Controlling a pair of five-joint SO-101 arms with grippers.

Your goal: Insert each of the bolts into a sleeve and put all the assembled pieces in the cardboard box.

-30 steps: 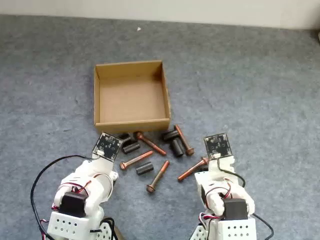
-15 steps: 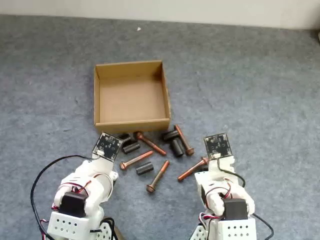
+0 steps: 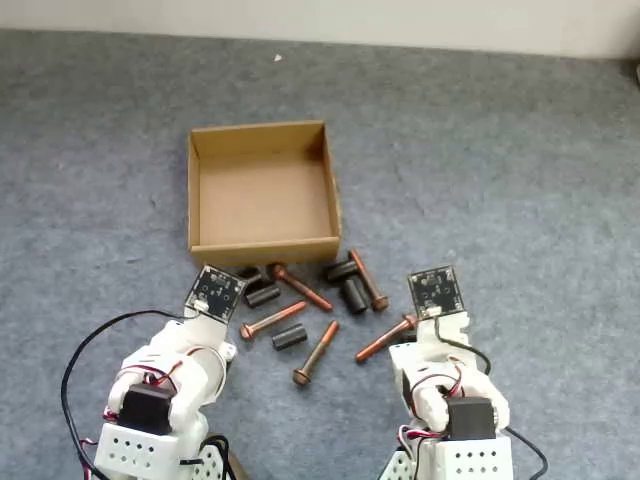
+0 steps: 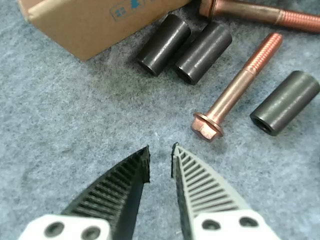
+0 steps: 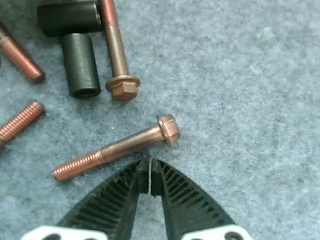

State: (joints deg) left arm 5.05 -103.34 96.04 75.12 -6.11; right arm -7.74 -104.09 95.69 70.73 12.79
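Five bolts lie beside cardboard box wall

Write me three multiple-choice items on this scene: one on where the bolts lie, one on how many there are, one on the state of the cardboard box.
1. Where do the bolts lie?
A. inside the cardboard box
B. on the grey carpet beside the box
C. balanced on the box's rim

2. How many copper bolts show in the high view?
A. two
B. eight
C. five

3. The box is:
A. empty
B. holding assembled pieces
C. tipped on its side

Key: 1 B, they all lie loose on the carpet by the box's near wall; 2 C, five copper shafts can be counted; 3 A, only its bare floor shows.
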